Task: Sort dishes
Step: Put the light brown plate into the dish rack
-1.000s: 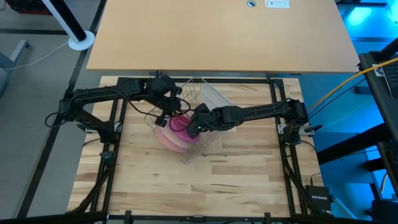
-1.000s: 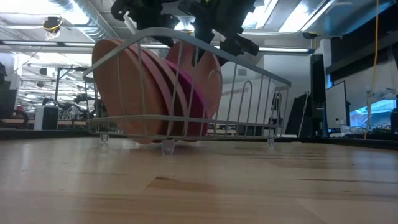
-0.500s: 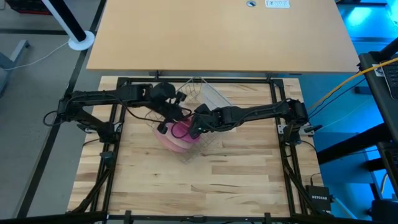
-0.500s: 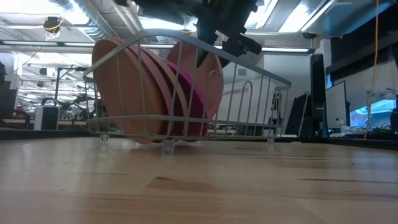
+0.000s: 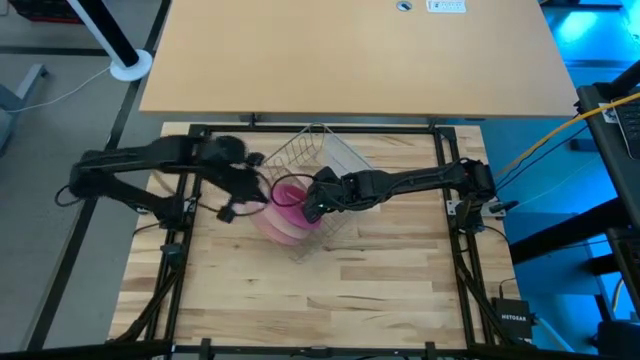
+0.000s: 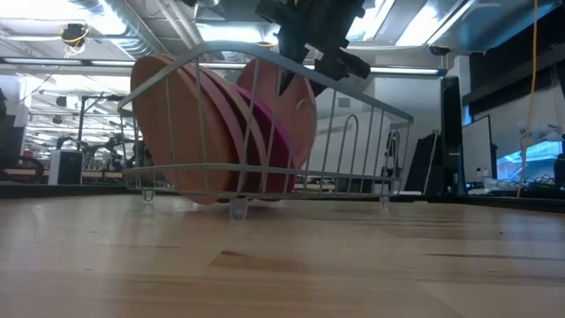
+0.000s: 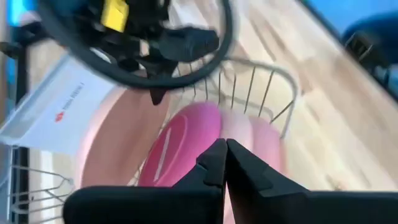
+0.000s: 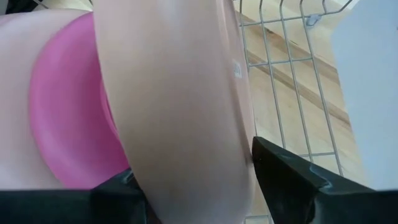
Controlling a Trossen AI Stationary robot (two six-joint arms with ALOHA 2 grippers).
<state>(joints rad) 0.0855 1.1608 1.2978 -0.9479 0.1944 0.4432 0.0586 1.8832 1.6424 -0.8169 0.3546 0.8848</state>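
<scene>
Silver wire rack (image 5: 305,190) sits mid-desk (image 5: 340,290), holding several plates on edge. Low view: tan-brown plate (image 6: 172,132) stands at the left end, magenta-pink plate (image 6: 274,132) in the middle, pale peach plate (image 6: 296,124) at the right. Right end effector (image 5: 312,205) is above the rack; right wrist view shows its fingers (image 8: 298,171) open on either side of the peach plate's upper rim. Left end effector (image 5: 232,210) hangs just left of the rack, clear of the plates; left wrist view shows its fingertips (image 7: 214,163) pressed together, nothing between them.
</scene>
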